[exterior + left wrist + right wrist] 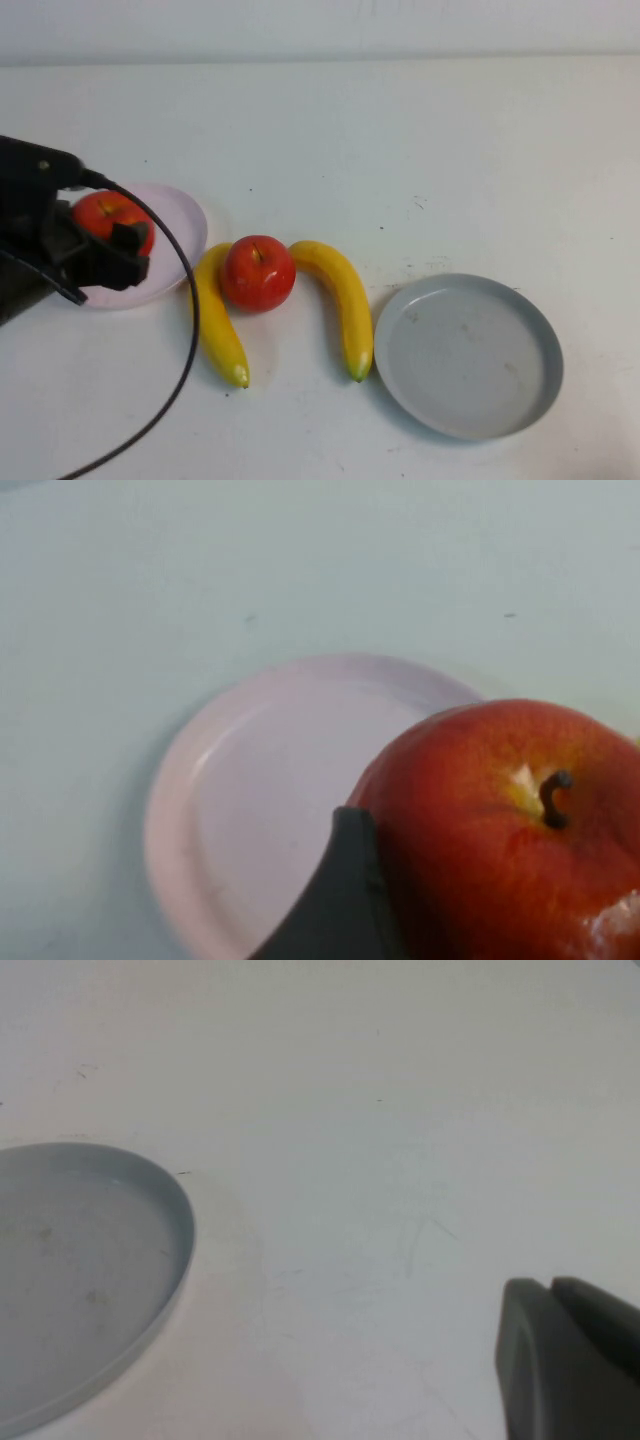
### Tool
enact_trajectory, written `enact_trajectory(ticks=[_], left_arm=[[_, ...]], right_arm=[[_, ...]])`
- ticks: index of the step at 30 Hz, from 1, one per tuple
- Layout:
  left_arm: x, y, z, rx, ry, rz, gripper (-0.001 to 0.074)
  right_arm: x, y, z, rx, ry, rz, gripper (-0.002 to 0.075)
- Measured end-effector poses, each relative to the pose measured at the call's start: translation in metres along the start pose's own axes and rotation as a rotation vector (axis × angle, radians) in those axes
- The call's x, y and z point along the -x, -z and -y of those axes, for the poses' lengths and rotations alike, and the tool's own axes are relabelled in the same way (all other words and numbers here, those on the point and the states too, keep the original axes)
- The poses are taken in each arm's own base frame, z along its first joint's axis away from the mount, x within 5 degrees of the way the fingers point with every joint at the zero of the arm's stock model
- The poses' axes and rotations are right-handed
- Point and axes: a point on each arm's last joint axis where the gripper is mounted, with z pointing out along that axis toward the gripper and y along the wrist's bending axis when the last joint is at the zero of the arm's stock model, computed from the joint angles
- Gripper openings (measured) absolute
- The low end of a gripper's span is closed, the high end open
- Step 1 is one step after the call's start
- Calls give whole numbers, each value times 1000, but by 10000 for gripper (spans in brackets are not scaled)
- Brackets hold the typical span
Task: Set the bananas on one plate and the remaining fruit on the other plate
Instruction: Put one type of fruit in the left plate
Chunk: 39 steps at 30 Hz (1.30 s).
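Note:
My left gripper (108, 238) is shut on a red apple (103, 213) and holds it over the pale pink plate (187, 228) at the left. In the left wrist view one dark finger (340, 900) presses the apple (500, 810) with the pink plate (250, 780) beneath. A second red apple (258, 272) lies on the table between two yellow bananas, one to its left (216, 325) and one to its right (342, 295). The grey-blue plate (468, 355) sits empty at the right. My right gripper (550, 1285) is shut and empty, off to the side of the grey-blue plate (80, 1270).
A black cable (185, 330) loops from the left arm across the table in front of the left banana. The table's back edge meets a white wall (320, 30).

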Motion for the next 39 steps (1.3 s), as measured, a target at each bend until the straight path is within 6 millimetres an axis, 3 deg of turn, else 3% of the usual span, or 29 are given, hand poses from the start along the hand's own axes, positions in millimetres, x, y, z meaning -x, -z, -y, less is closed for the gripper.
enact_trajectory(ticks=[5,10,17,21,24,28,35,39], left_arm=[[2,-7,-26,87,140,-11,578],[-2,-36,-47,97,215,-58,578],[-14,-79,-52,55,234,-138,578],[-19,-91,-52,29,208,-162,578],[-19,-94,-51,10,180,-157,583],[-16,-94,-51,1,121,-149,666],[-16,-94,-51,2,106,-147,668],[-2,-83,-49,-25,102,-87,668]], right_arm=[[0,0,0,0,0,0,-15],[0,0,0,0,0,0,-15],[0,0,0,0,0,0,-15],[0,0,0,0,0,0,-16],[0,0,0,0,0,0,-15],[0,0,0,0,0,0,-15],[0,0,0,0,0,0,-15],[0,0,0,0,0,0,-15]])
